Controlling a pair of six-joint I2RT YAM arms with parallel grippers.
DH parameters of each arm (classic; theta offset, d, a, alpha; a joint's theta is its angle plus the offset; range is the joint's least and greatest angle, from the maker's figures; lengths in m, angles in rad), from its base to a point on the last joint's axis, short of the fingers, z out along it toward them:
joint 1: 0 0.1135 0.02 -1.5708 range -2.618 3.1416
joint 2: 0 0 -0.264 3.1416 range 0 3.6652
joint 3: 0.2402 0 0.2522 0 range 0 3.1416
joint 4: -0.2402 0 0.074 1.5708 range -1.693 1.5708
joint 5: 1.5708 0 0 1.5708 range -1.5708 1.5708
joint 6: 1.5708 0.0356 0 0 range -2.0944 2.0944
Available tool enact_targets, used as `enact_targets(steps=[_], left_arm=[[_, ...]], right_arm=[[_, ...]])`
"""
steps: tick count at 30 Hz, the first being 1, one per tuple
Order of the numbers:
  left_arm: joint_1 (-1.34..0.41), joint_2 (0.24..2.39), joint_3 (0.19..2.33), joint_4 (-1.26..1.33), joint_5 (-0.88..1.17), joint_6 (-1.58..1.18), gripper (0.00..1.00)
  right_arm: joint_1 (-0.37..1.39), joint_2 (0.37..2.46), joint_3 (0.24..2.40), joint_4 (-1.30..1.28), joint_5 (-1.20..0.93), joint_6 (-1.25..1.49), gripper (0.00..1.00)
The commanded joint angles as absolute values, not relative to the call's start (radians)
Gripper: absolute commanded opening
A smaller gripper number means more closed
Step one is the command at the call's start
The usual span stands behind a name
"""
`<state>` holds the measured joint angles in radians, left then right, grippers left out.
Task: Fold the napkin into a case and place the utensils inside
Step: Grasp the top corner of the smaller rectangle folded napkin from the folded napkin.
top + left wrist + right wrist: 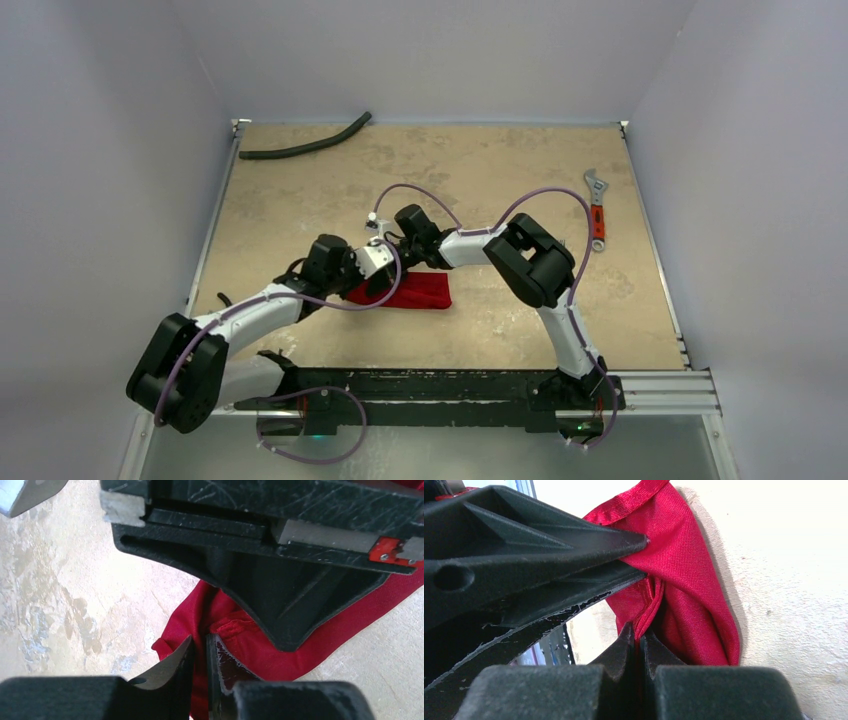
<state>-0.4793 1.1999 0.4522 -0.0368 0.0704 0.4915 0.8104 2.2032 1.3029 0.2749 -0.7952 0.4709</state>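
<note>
The right claw (640,639) is seen shut tight, and a hemmed fold of the napkin (684,580) is pinched between its tips. The left claw (200,647) is held narrow, with only a slit between its tips. Red cloth is seen in that slit, but whether it is gripped cannot be told. Both claws are found at the left end of the napkin. The napkin is folded down to a narrow oblong and lies near the middle of the table (480,170), just ahead of the arms. Its left end is bunched where the claws meet it.

The folding is judged to be well along but not finished. Several layers are gathered, yet no flat, finished case with an open mouth is made out. The placing of the utensils is judged to be wholly undone. None is seen in any view, so where they lie cannot be said.

One napkin and two claws are counted, and no utensils are in sight. Further out, one orange-handled wrench (597,210) is seen near the right edge of the table, well apart from the napkin. One black hose (305,145) is seen at the far left corner
</note>
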Motion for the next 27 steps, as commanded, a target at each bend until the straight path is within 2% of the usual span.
enact_targets(steps=[1, 2, 27], left_arm=[[-0.495, 1.191, 0.442, 0.031, 0.078, 0.478, 0.06], [-0.496, 1.186, 0.442, 0.027, 0.077, 0.485, 0.00], [-0.539, 1.084, 0.464, -0.032, 0.008, 0.519, 0.00]], right_arm=[[0.803, 2.210, 1.300, 0.160, -0.724, 0.434, 0.00], [0.803, 2.211, 1.301, 0.157, -0.723, 0.433, 0.00], [0.798, 2.256, 1.322, 0.115, -0.693, 0.423, 0.00]])
